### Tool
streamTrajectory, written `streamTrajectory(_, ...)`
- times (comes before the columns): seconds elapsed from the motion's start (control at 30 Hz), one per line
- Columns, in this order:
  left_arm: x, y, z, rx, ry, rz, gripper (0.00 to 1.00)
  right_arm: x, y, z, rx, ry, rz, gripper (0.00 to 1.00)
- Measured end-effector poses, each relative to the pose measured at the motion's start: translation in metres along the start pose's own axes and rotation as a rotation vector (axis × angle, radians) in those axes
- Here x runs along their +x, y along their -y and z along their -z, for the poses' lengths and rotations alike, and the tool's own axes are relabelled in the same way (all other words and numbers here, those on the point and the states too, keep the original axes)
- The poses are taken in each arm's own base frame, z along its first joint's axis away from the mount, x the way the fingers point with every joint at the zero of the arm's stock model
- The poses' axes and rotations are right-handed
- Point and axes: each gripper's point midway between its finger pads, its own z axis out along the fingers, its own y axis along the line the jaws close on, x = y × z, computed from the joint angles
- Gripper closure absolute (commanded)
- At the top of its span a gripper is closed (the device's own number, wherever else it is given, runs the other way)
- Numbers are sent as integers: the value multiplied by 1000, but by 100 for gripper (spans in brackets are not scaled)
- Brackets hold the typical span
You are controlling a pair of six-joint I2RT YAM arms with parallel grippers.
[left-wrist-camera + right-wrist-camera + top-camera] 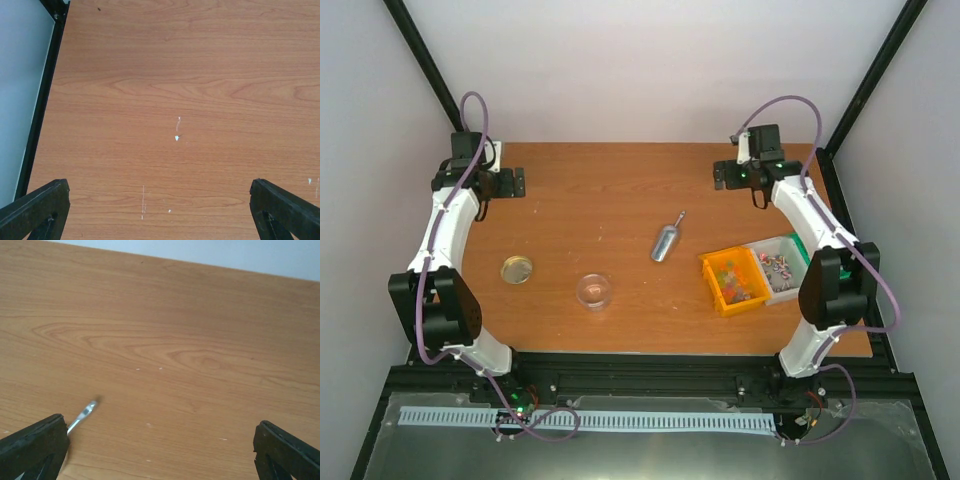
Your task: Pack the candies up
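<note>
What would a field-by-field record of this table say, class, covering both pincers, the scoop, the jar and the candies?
left pincer: open, empty, above the table
right pincer: open, empty, above the table
scoop: lying mid-table, untouched
jar: uncapped, near the front centre
gold lid: flat on the table, left of the jar
candies: in the orange bin and the white bin, right side

Your top camera looks down on the whole bench (620,190) from above its near edge. Both wrist cameras face its wood close up; the right also catches the handle of the scoop (84,413).
</note>
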Motion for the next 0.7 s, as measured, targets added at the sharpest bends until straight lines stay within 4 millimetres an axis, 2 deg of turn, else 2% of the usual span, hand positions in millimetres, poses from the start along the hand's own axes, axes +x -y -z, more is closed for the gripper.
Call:
streamTrajectory(0.23, 3, -3, 0, -19, -17, 62, 0, 18, -47, -32, -5, -87, -51, 11)
streamTrajectory(0.5, 5, -18, -2, -104, -23, 120, 0, 57, -87, -74, 3, -213, -88, 22)
streamTrajectory(0.7, 9, -27, -6, -150, -35, 138, 0, 76, -109, -96, -11, -276, -103, 34)
